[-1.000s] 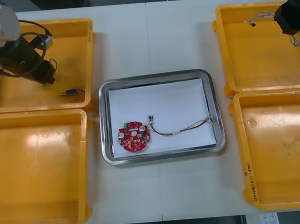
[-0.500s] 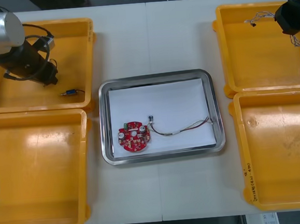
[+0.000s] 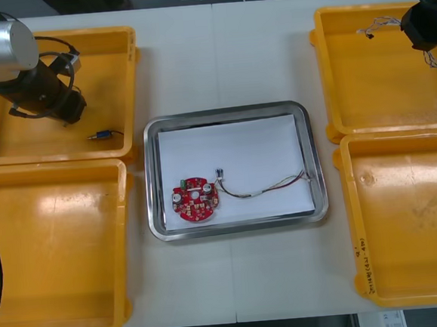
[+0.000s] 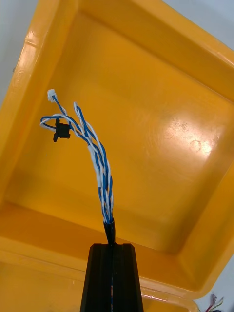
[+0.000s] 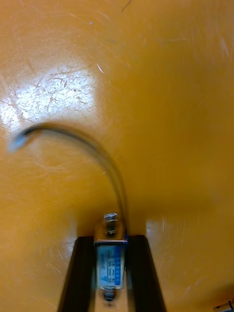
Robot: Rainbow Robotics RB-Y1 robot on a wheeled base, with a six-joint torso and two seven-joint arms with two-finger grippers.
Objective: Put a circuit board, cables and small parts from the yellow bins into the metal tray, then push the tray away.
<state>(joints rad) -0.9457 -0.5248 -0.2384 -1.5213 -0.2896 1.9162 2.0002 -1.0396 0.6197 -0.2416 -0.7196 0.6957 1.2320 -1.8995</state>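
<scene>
In the far left yellow bin (image 3: 111,43), my left gripper (image 3: 68,112) (image 5: 111,243) is closing on a small metal part (image 5: 110,258) with a blue label. Its black cable (image 5: 100,153) curves away over the bin floor. A second small part (image 3: 104,134) lies near that bin's front wall. Over the far right bin (image 3: 371,83), my right gripper (image 3: 420,26) (image 4: 113,247) is shut on a twisted blue and white cable (image 4: 100,165) (image 3: 378,24). The metal tray (image 3: 230,114), white inside, holds a round red circuit board (image 3: 195,198) and a thin cable (image 3: 266,187).
The near left bin (image 3: 55,252) and near right bin (image 3: 408,217) flank the tray. More of the held cable hangs by the right arm over the far right bin. Bare table runs before and behind the tray.
The left gripper's fingers are closing on the small metal part, and the left arm has shifted slightly to the right. The right arm has stayed still.
</scene>
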